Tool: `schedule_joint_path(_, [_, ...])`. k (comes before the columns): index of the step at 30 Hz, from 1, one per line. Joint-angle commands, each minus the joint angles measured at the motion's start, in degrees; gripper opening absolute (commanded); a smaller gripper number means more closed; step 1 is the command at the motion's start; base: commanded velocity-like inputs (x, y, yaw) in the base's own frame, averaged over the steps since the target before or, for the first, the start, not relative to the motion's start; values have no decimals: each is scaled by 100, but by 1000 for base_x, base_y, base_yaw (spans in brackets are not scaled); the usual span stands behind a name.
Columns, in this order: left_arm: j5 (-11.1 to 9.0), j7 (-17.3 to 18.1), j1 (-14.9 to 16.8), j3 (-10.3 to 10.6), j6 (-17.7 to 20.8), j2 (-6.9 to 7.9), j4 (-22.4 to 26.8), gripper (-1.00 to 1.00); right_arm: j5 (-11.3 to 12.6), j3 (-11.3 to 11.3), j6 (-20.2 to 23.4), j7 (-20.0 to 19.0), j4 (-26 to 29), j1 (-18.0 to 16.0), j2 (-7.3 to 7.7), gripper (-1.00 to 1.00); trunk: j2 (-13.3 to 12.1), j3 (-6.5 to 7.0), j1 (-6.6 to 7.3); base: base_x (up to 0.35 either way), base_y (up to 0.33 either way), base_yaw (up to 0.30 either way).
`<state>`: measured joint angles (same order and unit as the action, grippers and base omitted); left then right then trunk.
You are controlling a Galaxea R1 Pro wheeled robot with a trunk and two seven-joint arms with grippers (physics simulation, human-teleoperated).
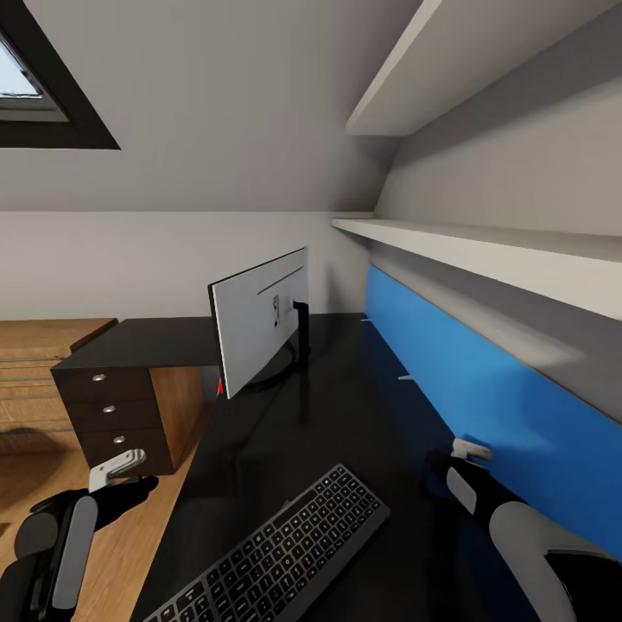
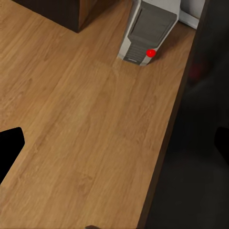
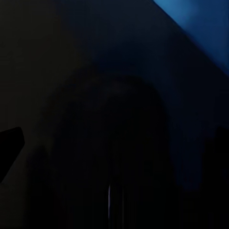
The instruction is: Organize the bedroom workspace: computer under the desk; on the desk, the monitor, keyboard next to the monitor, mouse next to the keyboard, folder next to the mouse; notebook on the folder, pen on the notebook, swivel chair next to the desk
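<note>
Keyboard (image 1: 281,549): your head view cuts off its near end on the worktop (image 1: 345,415).
Monitor (image 1: 259,320): only its back faces you.
Computer (image 2: 150,28): top cropped.
Left tool (image 1: 121,471), right tool (image 1: 471,451): opening can't be told.

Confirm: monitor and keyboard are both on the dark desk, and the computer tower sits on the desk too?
Not quite. The monitor and keyboard are on the dark desk, but the computer tower stands on the wooden floor beside the desk's edge, as the left wrist view shows.
</note>
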<state>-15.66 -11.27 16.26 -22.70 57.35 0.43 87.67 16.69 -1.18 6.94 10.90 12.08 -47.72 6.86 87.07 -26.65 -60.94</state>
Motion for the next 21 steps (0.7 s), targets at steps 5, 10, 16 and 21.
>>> schedule_joint_path(5, [-60,-50,6,-14,22,1,5,100,2,-7,124,17,14,-1,-9,-100,4,-7,0,0,0,0])
schedule_joint_path(10, [-60,-50,4,-15,22,1,5,100,7,-5,131,12,14,-1,-10,-100,4,-7,0,0,0,0])
schedule_joint_path(16, [-61,-50,3,-16,22,1,5,100,9,-5,132,9,14,-1,-10,-100,4,-7,0,0,0,0])
schedule_joint_path(21, [-60,-50,7,-15,24,1,5,100,5,-5,125,4,21,-1,-10,-100,4,-7,0,0,0,0])
